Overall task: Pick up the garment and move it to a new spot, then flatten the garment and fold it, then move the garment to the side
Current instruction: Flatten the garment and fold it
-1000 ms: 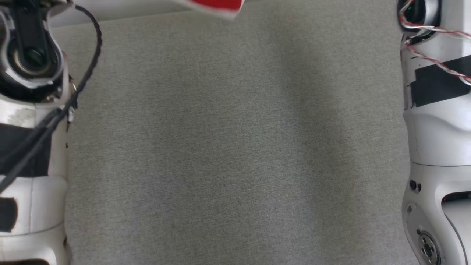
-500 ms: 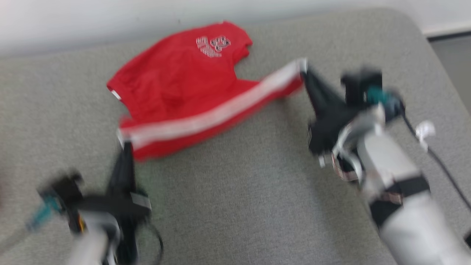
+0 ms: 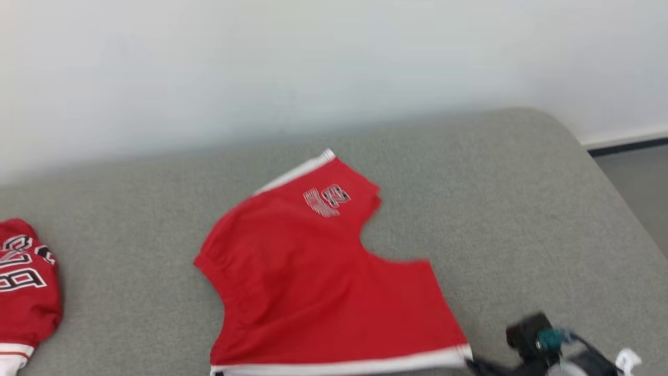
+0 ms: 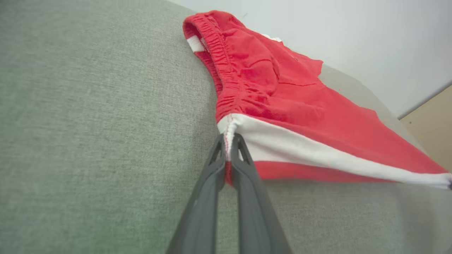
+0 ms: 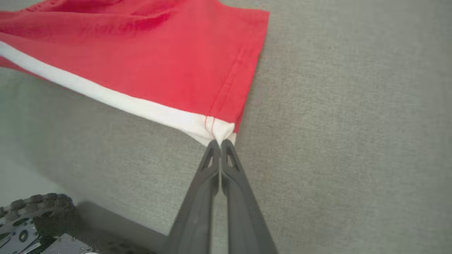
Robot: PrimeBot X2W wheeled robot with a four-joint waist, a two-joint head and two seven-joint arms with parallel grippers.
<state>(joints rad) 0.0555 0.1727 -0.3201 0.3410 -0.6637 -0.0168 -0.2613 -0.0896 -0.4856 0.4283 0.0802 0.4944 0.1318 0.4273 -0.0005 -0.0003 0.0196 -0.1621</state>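
The red shorts [image 3: 313,271] lie spread midway along the grey cushion [image 3: 522,209]. The left gripper [image 4: 229,139] pinches the white side stripe at its waistband end. The right gripper [image 5: 219,143] pinches its hem corner.

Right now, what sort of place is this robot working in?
Probably an indoor clothes-folding station: a grey woven-fabric surface with a rounded corner stands against a plain white wall, and red sports shorts with white trim lie on it near another red printed garment.
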